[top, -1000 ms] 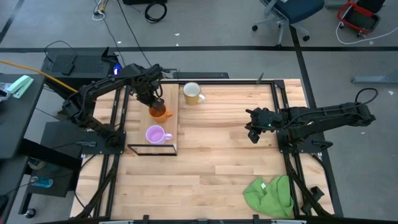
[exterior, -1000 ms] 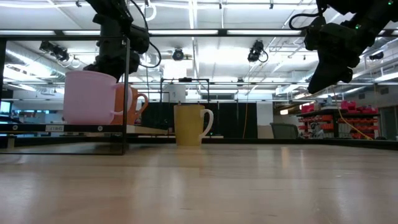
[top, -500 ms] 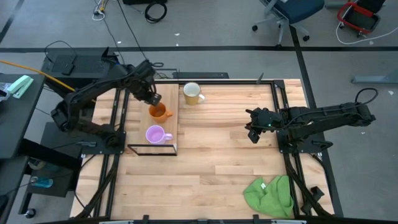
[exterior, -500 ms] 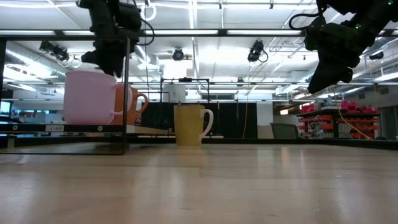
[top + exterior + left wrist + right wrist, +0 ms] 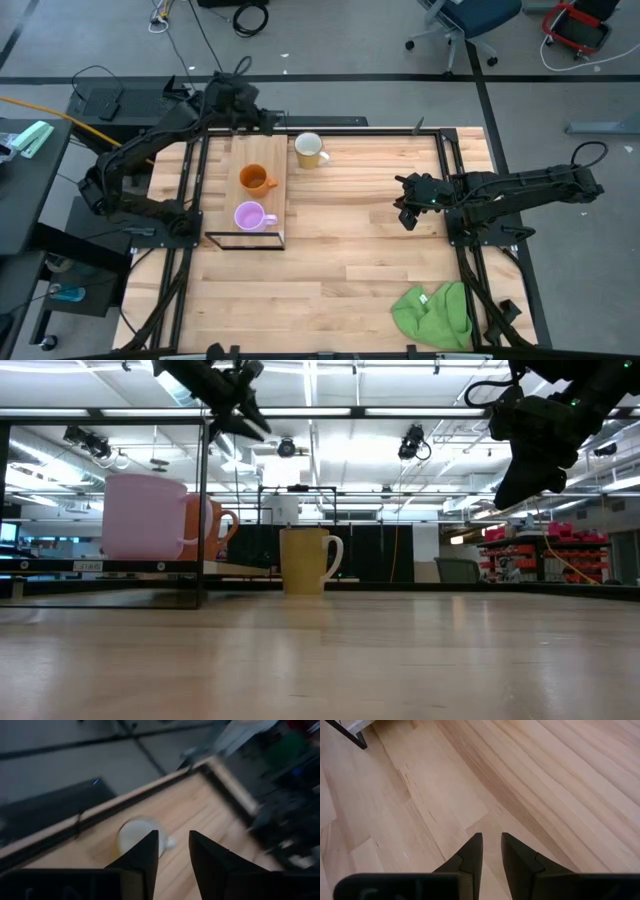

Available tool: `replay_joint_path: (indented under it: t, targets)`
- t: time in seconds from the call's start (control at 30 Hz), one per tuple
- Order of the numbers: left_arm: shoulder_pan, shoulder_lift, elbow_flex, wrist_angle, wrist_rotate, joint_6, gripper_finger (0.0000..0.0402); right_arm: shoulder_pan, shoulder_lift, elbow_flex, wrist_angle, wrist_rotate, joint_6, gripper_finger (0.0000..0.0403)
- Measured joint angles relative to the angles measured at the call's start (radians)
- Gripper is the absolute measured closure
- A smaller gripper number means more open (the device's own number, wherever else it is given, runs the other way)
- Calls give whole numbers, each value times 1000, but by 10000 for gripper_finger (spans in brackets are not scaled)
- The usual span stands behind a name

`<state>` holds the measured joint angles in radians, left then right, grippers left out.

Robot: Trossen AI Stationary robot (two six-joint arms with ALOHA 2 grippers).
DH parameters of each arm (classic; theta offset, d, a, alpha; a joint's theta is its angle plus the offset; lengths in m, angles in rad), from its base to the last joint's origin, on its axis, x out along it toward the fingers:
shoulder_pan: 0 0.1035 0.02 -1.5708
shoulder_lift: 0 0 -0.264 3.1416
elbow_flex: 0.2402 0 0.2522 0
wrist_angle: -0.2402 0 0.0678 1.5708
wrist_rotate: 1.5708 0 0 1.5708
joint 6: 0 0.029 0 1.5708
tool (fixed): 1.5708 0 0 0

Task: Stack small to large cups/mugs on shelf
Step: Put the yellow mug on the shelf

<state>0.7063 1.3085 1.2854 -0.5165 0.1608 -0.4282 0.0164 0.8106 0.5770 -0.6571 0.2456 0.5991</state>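
My left end effector [image 5: 262, 120] hangs in the air over the far edge of the tabletop [image 5: 360, 250], just past the far end of the shelf [image 5: 262, 150]. Its two fingers [image 5: 145, 855] are a little apart and there is nothing between them. In the left wrist view I look down past those fingers and see the cream mug [image 5: 136, 836] right beyond their tips, though that picture is blurry. In the high view the cream mug [image 5: 309, 150] stands on the tabletop just beside the shelf's far end, near my left end effector but not touching it. The orange mug [image 5: 255, 179] sits upright on the shelf, about in the middle of the plank. The purple mug [image 5: 249, 216] sits upright on the shelf too, at the end nearest me, a bit apart from the orange one. In the low view the purple mug [image 5: 146, 516] is in front, the orange mug [image 5: 211, 528] peeks out from behind it, and the cream mug [image 5: 305, 560] stands to the side of them on the tabletop, with my left end effector [image 5: 240, 410] up high above them all. My right end effector [image 5: 405, 214] hangs over the right part of the tabletop, well apart from all three mugs. Its fingers [image 5: 470, 852] are only a little apart, with nothing held and only bare wood under them. A green cloth [image 5: 434, 314] lies on the near right corner of the tabletop.
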Motion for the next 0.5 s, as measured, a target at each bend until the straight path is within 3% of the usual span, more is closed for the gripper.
replay_joint_path:
  t: [0.37,0.5]
  targets:
    - [48,129,3,106,92,-33,292,-1,0,0,0,0,-19,325]
    - [75,208,89,42,100,-27,292,-1,0,0,1,0,-16,325]
